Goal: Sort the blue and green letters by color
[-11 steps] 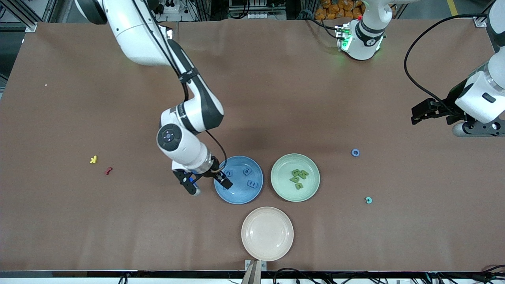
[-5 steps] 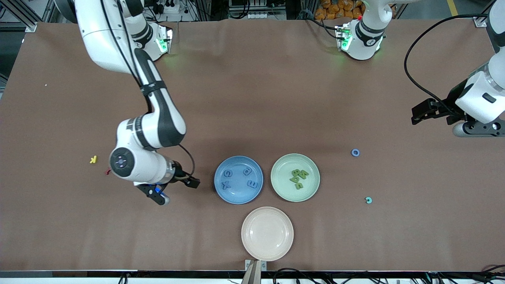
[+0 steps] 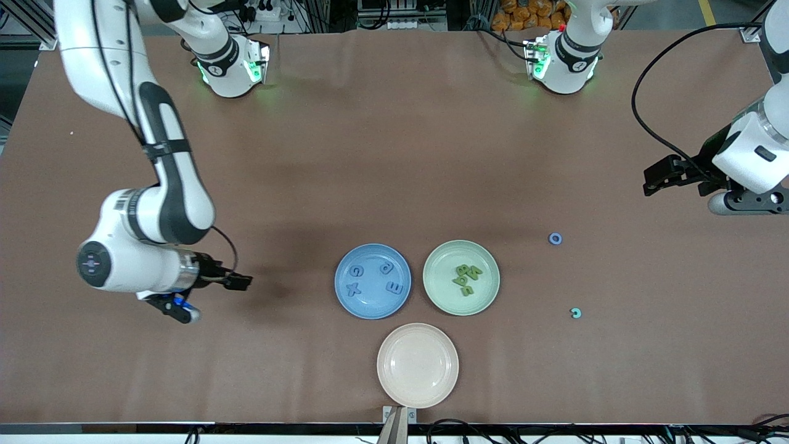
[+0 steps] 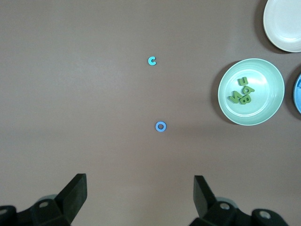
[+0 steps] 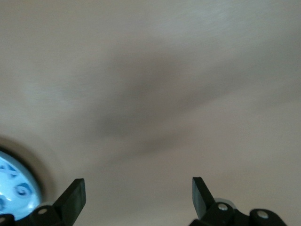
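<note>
Several blue letters lie in the blue plate. Several olive green letters lie in the green plate. A blue O and a teal c lie loose on the table toward the left arm's end. My right gripper is open and empty, over bare table beside the blue plate toward the right arm's end. My left gripper is open and empty and waits at its end. The left wrist view shows the O, the c and the green plate.
An empty cream plate stands nearer the front camera than the two other plates. The right arm's wrist hides the yellow and the red letters. The blue plate's edge shows in the right wrist view.
My right gripper has swung away from the blue plate toward the right arm's end of the table, uncovering a blue X in the plate. The left arm has not moved.
</note>
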Controlling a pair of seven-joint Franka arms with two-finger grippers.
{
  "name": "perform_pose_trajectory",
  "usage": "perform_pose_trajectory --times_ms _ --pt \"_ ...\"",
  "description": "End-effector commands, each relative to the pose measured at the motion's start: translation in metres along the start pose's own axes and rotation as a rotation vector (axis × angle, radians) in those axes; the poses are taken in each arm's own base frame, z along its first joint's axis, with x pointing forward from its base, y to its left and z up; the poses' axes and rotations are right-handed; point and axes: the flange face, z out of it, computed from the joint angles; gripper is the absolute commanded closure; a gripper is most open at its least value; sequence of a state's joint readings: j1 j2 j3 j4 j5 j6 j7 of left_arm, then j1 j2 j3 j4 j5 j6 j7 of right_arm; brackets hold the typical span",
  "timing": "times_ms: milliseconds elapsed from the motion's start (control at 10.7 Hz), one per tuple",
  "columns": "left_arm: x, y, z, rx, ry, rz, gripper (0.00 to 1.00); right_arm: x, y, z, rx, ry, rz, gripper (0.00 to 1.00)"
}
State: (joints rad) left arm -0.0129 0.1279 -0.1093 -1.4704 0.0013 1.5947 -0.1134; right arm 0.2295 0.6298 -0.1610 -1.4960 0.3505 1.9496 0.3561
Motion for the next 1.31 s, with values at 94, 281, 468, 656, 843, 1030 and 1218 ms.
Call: perform_pose_trajectory --times_ms 94,281,468,656,843,1030,1218 --pt "-0.001 0.0 -0.002 -0.015 0.008 0.008 0.0 -0.018 0.078 -0.052 -0.084 0.042 -0.138 0.0" --pt "-0.001 0.0 -0.001 -0.017 0.006 0.006 0.0 -0.042 0.088 -0.083 -0.125 0.083 -0.173 0.0" --pt "-0.001 0.0 -0.001 -0.017 0.006 0.006 0.0 -0.074 0.087 -0.119 -0.15 0.137 -0.23 0.0" --pt "-0.001 0.0 -0.001 -0.017 0.006 0.008 0.0 -0.096 0.095 -0.163 -0.14 0.177 -0.311 0.0" --pt "-0.001 0.0 -0.001 -0.02 0.006 0.006 0.0 -0.118 0.103 -0.21 -0.134 0.228 -0.352 0.0" --pt "-0.001 0.0 -0.001 -0.021 0.006 0.006 0.0 -0.133 0.1 -0.255 -0.195 0.308 -0.39 0.0" --pt "-0.001 0.0 -0.001 -0.024 0.006 0.006 0.0 -0.147 0.094 -0.299 -0.225 0.314 -0.395 0.0"
